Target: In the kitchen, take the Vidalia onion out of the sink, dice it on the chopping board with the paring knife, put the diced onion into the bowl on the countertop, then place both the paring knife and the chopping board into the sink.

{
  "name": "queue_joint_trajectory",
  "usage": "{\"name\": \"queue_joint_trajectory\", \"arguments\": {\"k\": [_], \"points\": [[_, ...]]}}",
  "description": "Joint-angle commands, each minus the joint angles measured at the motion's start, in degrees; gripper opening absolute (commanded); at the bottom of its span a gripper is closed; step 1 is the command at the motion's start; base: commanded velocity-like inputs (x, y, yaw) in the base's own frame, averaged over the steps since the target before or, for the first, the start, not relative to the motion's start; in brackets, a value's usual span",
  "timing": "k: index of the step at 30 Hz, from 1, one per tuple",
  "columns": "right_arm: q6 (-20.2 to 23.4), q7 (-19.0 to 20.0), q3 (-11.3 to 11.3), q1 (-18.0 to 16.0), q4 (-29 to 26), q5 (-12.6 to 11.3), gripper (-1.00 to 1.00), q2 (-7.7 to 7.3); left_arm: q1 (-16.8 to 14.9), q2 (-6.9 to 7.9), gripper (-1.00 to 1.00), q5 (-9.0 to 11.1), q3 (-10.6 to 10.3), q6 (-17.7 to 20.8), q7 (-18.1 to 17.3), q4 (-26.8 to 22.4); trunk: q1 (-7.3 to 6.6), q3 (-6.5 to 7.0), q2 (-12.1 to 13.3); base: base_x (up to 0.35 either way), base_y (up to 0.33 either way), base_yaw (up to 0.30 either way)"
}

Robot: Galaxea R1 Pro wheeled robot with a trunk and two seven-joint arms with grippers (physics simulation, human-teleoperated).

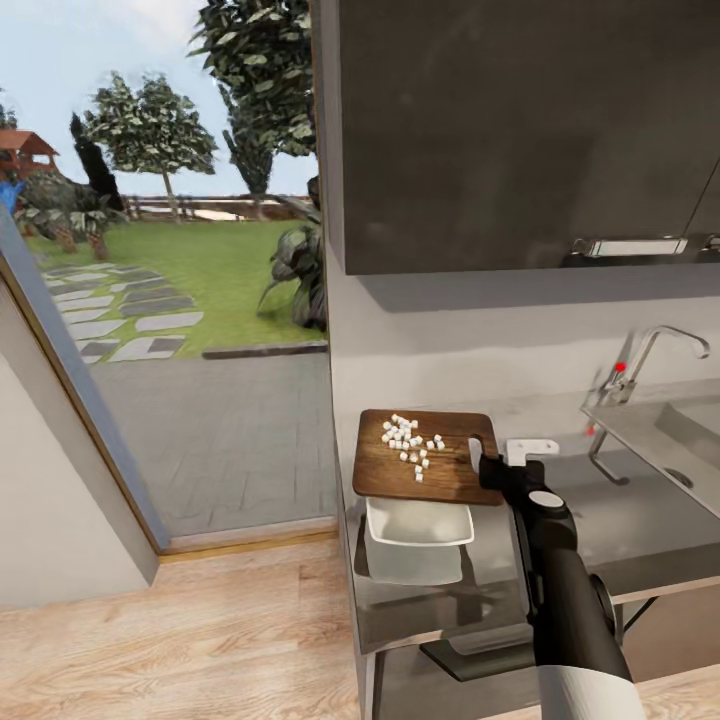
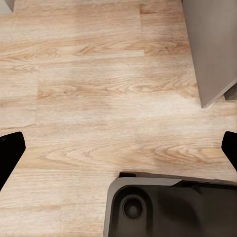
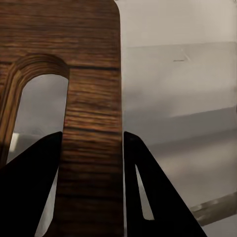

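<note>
The right claw (image 1: 487, 462) is closed on the handle end of the chopping board (image 1: 415, 468), one finger on each side of the strip beside its slot, as the right wrist view (image 3: 91, 148) shows. The board is held above the white bowl (image 1: 418, 540) on the desk (image 1: 660, 530), with pale onion bits (image 1: 408, 440) scattered on it. The sink (image 1: 680, 430) and tap (image 1: 655, 355) lie to the right. The left claw (image 2: 118, 148) is spread wide and empty over the wood floor (image 2: 98, 98). No writing can be read.

sink (image 1: 668, 432) cut by frame edge, bowl (image 1: 418, 540) partly under chopping board (image 1: 425, 458)
</note>
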Motion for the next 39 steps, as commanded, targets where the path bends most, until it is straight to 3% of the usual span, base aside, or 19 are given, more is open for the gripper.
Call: {"name": "queue_joint_trajectory", "arguments": {"k": [1, 12, 19, 29, 39], "points": [[-0.54, 0.51, -0.12, -0.04, -0.03, 0.56, -1.0, 0.06, 0.01, 0.02, 1.0, 0.28, -0.13, -0.06, 0.12, -0.08, 0.04, -0.11, -0.12, 0.0, 0.0, 0.0], [-8.0, 0.5, -0.2, -0.03, 2.69, 0.55, -1.0, -0.14, 0.01, 0.02, 1.0, 0.25, -0.14, -0.06, 0.11, -0.08, 0.04, -0.11, -0.12, 0.0, 0.0, 0.0], [-9.03, 0.49, -0.27, -0.04, 3.29, 0.56, -1.0, -0.26, 0.01, 0.02, 1.0, 0.25, -0.17, -0.06, 0.11, -0.15, 0.04, -0.11, -0.12, 0.0, 0.0, 0.0], [-13.7, 0.49, -2.81, -0.07, 4.93, 0.56, -1.0, -0.27, 0.01, -0.06, 1.0, 0.22, -0.22, -0.06, 0.16, -0.16, 0.04, -0.11, -0.12, 0.0, -0.059, 0.0], [-18.79, 0.45, -3.0, -0.07, 7.43, 0.56, -1.0, -0.27, 0.01, -0.06, 1.0, 0.21, -0.19, -0.06, 0.15, -0.16, 0.04, -0.11, -0.12, 0.0, -0.002, 0.0]]}}
